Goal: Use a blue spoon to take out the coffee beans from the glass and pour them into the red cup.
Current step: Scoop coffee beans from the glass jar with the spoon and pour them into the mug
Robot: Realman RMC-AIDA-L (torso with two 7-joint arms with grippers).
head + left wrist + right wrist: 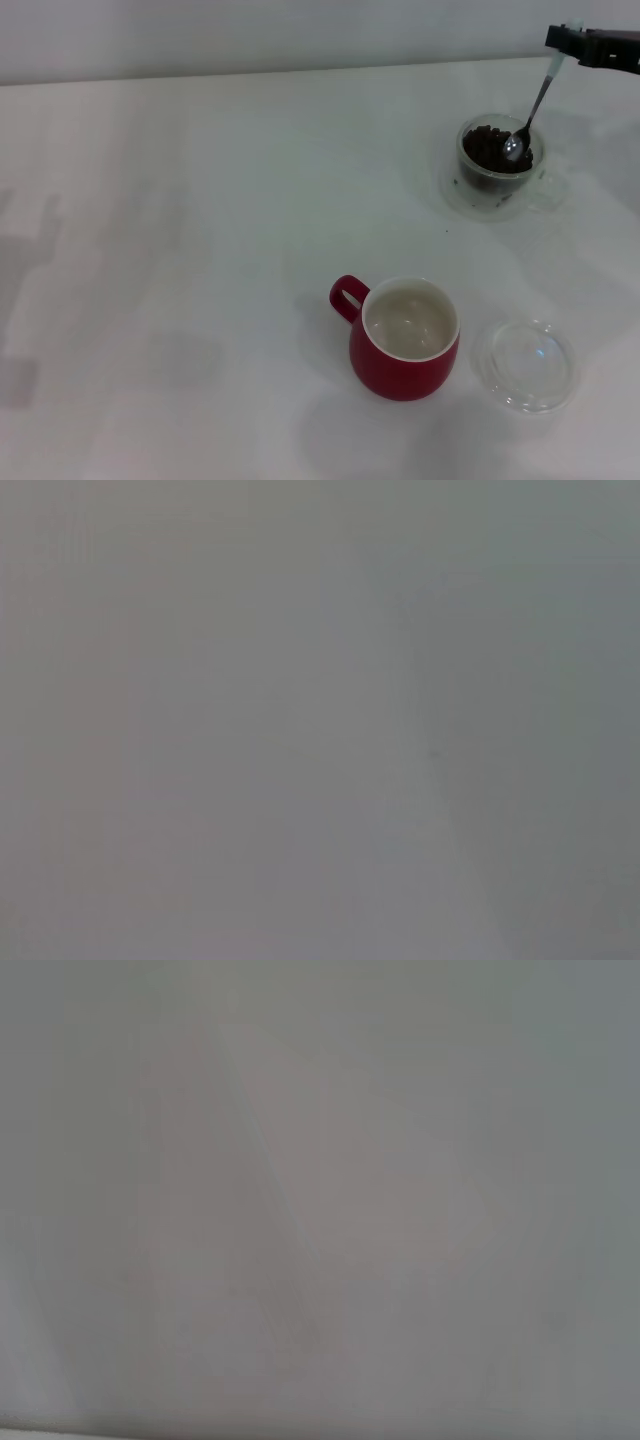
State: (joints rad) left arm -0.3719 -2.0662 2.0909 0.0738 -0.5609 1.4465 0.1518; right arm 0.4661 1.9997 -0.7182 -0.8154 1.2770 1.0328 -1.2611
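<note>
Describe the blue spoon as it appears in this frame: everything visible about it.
The blue spoon is slim, with a shiny metal bowl and neck; its pale handle end is held by the right hand at the table's far right. It hangs tilted, bowl down inside the glass, resting on or just over the coffee beans. No beans show in the bowl.

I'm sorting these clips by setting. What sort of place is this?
Probably a lab or test bench set up as a coffee corner: a plain white table against a bare wall, with only staged props, the red cup, the glass of coffee beans and a clear round dish.
</note>
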